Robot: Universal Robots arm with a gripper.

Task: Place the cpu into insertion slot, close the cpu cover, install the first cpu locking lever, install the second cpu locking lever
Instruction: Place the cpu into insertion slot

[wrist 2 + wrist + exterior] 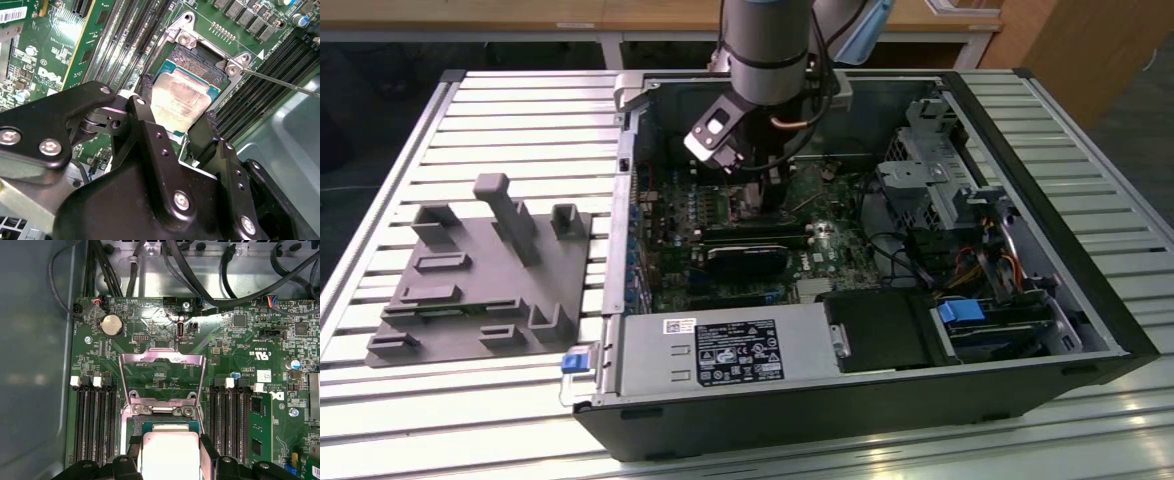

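Note:
In both wrist views the cpu (180, 97) (170, 452), a small square chip with a dull silver top, sits between my gripper's (179, 106) (170, 447) two black fingers (146, 90) (134, 446), which press on its opposite edges. It hangs just over the insertion slot (197, 62) (150, 426), whose dark contacts show beyond the chip's far edge. The cpu cover (162, 359) stands flipped open behind the slot. A thin locking lever (280, 82) juts out beside the slot. In the exterior view the gripper (767, 195) reaches down into the open computer case.
Long black memory slots (95, 420) (230, 420) flank the socket on both sides. Cables (210, 270) run along the case wall. The silver power supply box (720, 350), a black fan housing (747, 262) and drive cage (934, 170) crowd the case. A grey fixture (480, 270) lies on the slatted table.

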